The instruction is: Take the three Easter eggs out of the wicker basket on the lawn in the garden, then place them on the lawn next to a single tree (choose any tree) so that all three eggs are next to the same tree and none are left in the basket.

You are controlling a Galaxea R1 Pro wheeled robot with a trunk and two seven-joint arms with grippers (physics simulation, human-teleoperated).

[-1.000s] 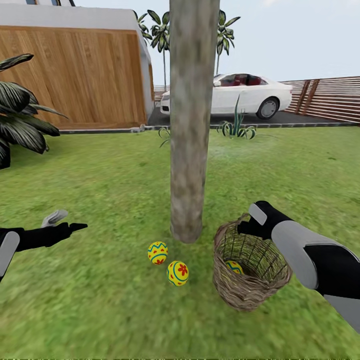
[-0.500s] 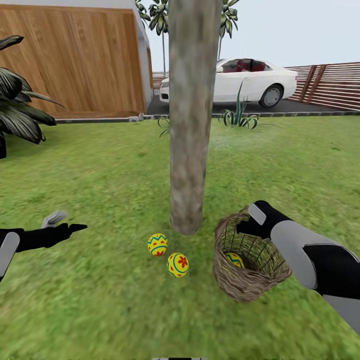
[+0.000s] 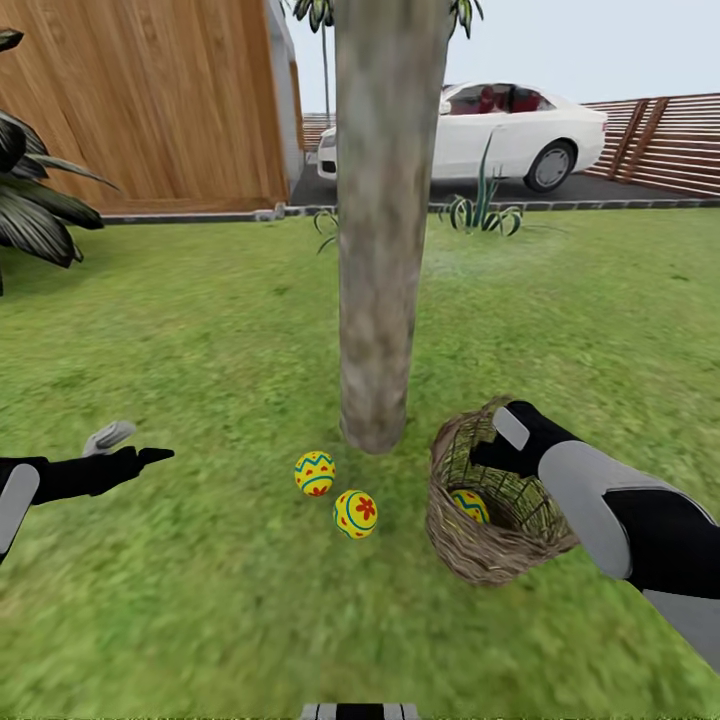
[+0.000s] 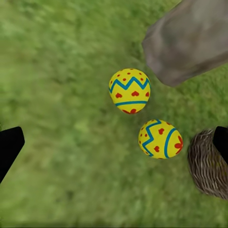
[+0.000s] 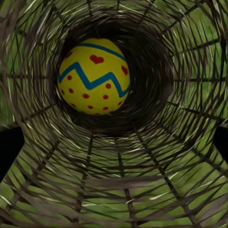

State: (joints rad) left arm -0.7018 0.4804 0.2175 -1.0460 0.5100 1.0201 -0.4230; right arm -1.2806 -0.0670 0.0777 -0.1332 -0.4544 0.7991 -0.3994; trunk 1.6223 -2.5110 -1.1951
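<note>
**Inspector:** Start with the largest items, placed against the tree.

**Assistant:** The lawn (image 3: 200,330) runs out on all sides of the tree (image 3: 380,250), whose grey-brown trunk stands upright at the centre of the head view. Beyond the tree, a white car (image 3: 500,135) sits by a slatted fence (image 3: 660,145); a wood-panelled wall (image 3: 140,110) lies behind the tree, toward the robot's left.

**Inspector:** The basket?

**Assistant:** The wicker basket (image 3: 490,520) lies tilted on the grass just beside the trunk's base, on the robot's right. One egg (image 5: 94,76) rests inside it, at the bottom (seen plainly through the right wrist camera).

**Inspector:** Other eggs?

**Assistant:** Two on the grass near the foot of the tree, close together: the nearer-trunk egg (image 3: 315,473) and the flowered egg (image 3: 355,514), between trunk and robot.

**Inspector:** Claws?

**Assistant:** The right claw (image 3: 495,450) is at the basket's rim; whether it pinches the wicker, I cannot tell. The left claw (image 3: 135,445) hangs spread above the grass, well apart from the tree, holding nothing.
</note>
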